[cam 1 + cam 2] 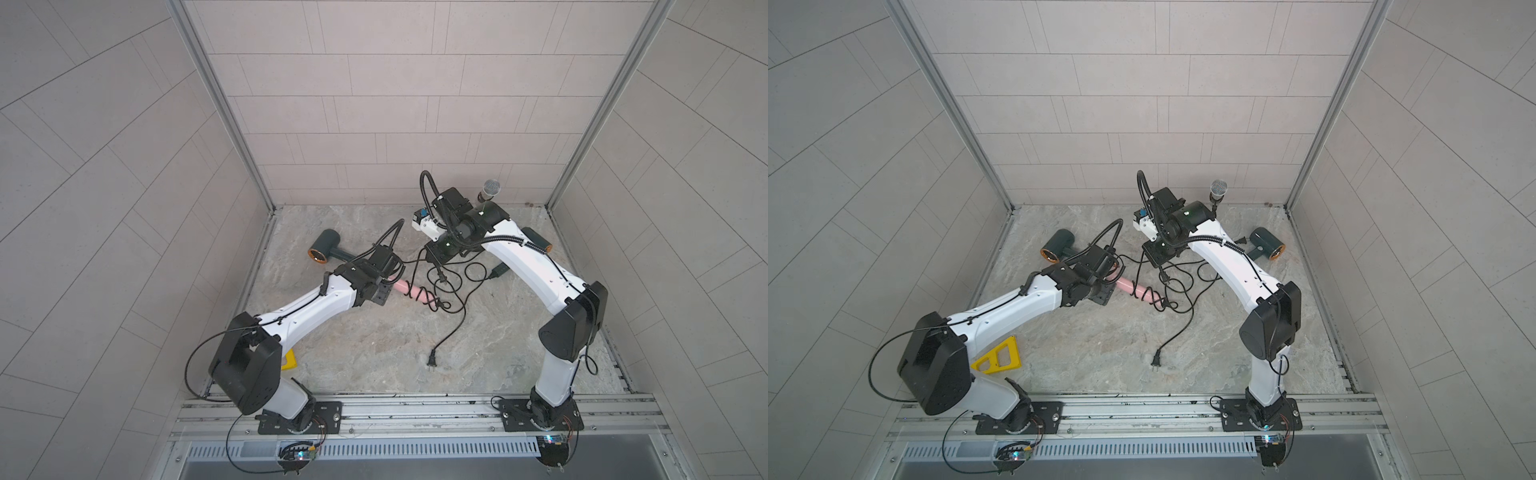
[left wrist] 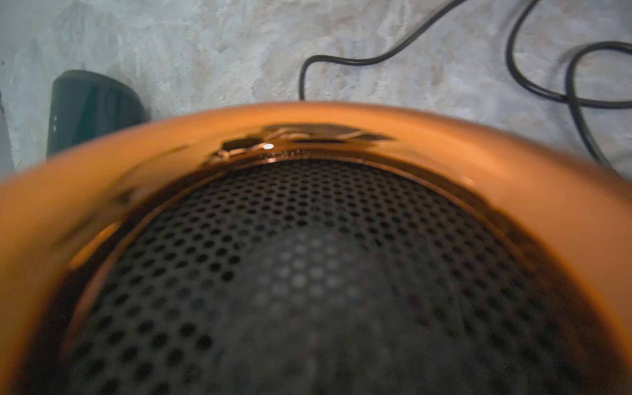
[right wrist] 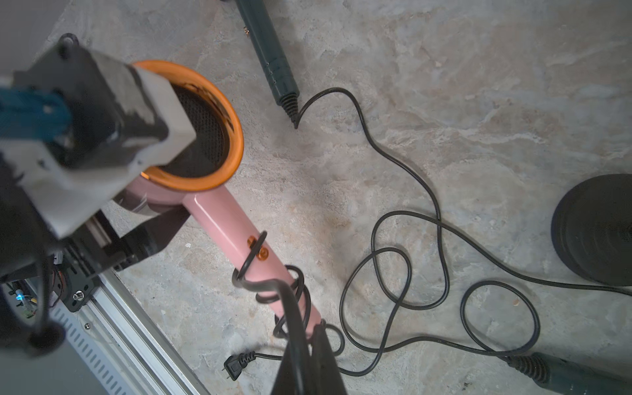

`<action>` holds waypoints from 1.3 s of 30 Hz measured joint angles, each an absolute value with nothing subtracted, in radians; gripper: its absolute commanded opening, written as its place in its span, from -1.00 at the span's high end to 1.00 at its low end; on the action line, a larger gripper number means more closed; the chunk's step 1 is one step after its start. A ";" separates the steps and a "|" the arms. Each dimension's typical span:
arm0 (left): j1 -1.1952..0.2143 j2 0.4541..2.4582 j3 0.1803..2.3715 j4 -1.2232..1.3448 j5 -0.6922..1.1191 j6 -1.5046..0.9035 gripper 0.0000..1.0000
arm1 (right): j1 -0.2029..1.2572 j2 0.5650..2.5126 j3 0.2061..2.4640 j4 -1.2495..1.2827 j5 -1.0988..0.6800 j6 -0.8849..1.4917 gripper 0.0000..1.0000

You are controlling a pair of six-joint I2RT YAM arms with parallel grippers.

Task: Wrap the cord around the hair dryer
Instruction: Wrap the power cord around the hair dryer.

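Clock bearings are read in the top views, with twelve at the far wall.

**Location.** The pink hair dryer [image 1: 409, 289] lies on the table [image 1: 374, 345] near its centre. Its head is at ten o'clock under the left arm and its handle points to four o'clock. Its cord [image 3: 254, 248] makes several loose turns around the lower handle, then rises off the handle.

**Handling (judgement).**
- The dryer is a rigid, glossy shell, probably light but slippery and prone to roll. The broad head is the sound place to hold it, as that leaves the handle clear for winding.
- The cord is limp yet springy, so slack turns are likely to slide or uncoil. It is best gripped just beyond the last turn and kept taut.
- Other black cords loop on the table at three o'clock of the handle, so snagging is a risk.
- A plug [image 1: 432, 360] lies at six o'clock; which cord it ends cannot be told.

**Pincers.**
- The left pincer [image 1: 382, 291] is clamped wide around the dryer's head. Its wrist view is filled by the copper ring and mesh.
- The right pincer [image 3: 307, 355] is clenched on the cord, just above the butt of the handle.

**Bystanders.** One dark green dryer [image 1: 326, 245] lies at ten o'clock of the table and another [image 1: 536, 241] at two o'clock.
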State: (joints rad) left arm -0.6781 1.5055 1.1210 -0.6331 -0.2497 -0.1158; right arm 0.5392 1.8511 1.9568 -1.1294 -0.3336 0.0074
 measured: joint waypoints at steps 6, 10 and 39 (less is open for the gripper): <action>-0.704 1.504 1.139 -0.644 -0.157 -0.072 1.00 | 0.501 1.890 2.008 -1.155 -0.377 -0.007 1.00; -0.703 1.454 1.137 -0.646 -0.077 -0.057 1.00 | 0.446 1.905 1.978 -1.155 -0.402 -0.019 1.00; -0.483 1.168 0.937 -0.483 0.336 -0.194 1.00 | 0.355 1.569 1.316 -0.796 -0.649 0.016 1.00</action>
State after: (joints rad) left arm -0.4828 1.1675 0.9371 -0.4828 0.3359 -0.1936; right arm 0.3550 1.5692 1.3159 -0.7963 -0.6495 0.0162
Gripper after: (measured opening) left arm 0.717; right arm 0.063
